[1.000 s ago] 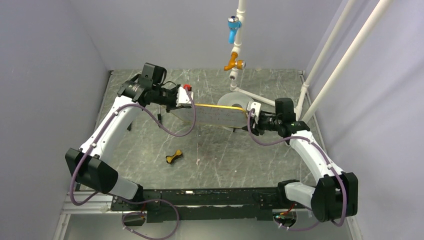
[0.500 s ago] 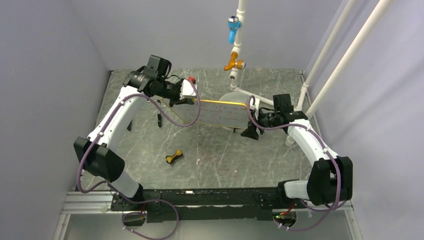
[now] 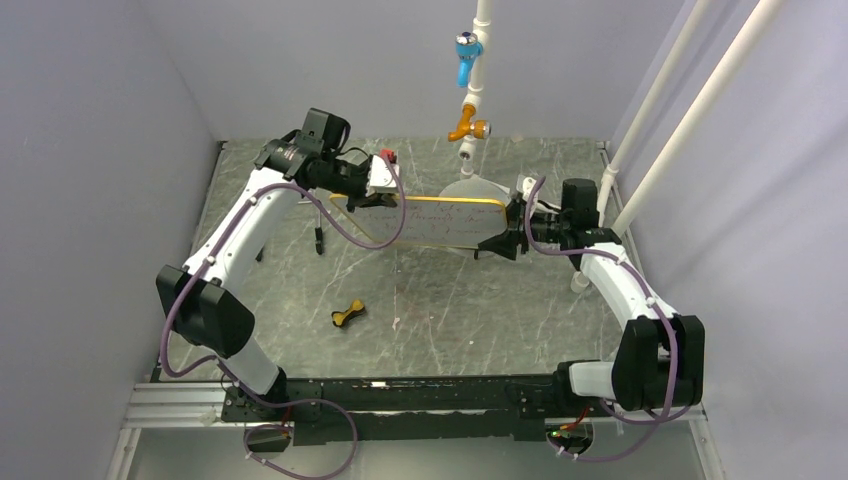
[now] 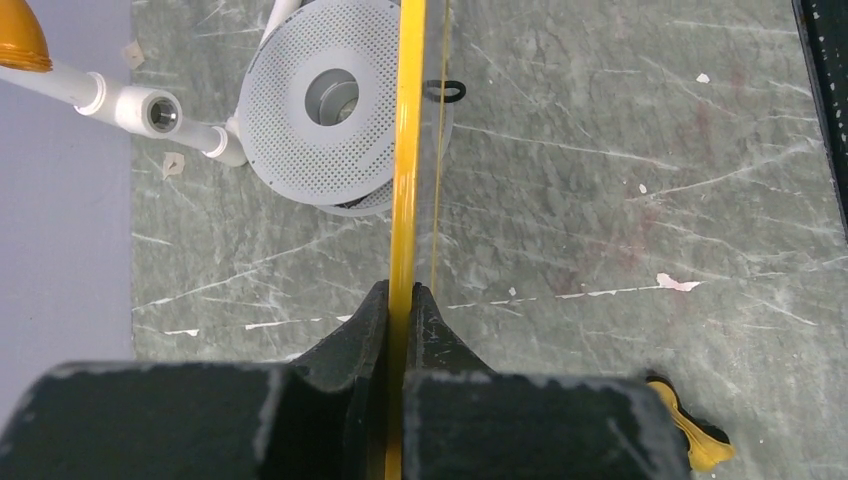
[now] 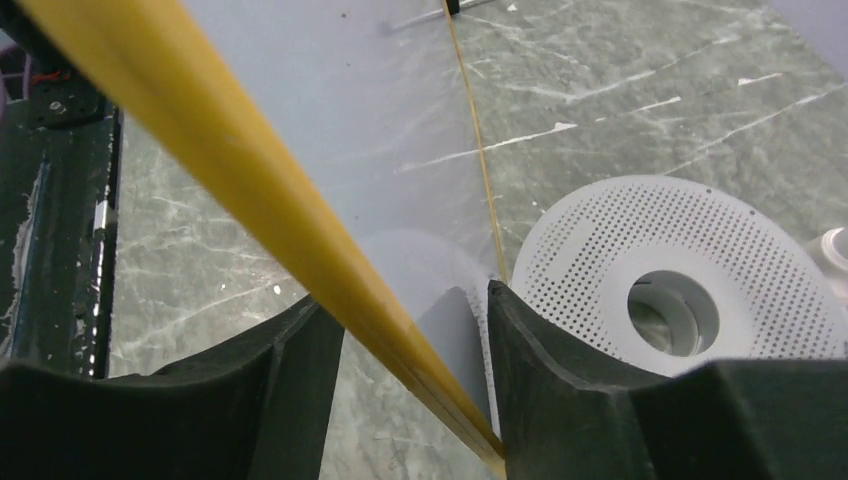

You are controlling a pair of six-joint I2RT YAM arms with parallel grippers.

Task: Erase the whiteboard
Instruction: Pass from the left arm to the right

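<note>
The whiteboard [image 3: 445, 222], white with a thin orange-tan frame and faint red handwriting, hangs tilted above the table. My left gripper [image 3: 383, 196] is shut on its upper left edge. In the left wrist view the frame [image 4: 406, 150] runs edge-on straight up from the closed left gripper [image 4: 403, 296]. At the board's right end my right gripper [image 3: 504, 240] stands open. In the right wrist view the frame [image 5: 240, 170] crosses slantwise through the right gripper [image 5: 415, 320], with a gap on the left side. The board's white face [image 5: 350, 110] fills the upper middle.
A round grey perforated disc [image 3: 468, 190] lies on the table behind the board, also the disc [image 4: 340, 100] [image 5: 680, 260]. A white pipe with a blue valve [image 3: 466, 50] and an orange valve [image 3: 467, 128] hangs above it. A small yellow piece [image 3: 347, 314] and a black stick [image 3: 318, 240] lie on the table.
The right gripper has opened at the board's right end. The right gripper has risen and turned, and the board's written face now shows more toward the top camera.
</note>
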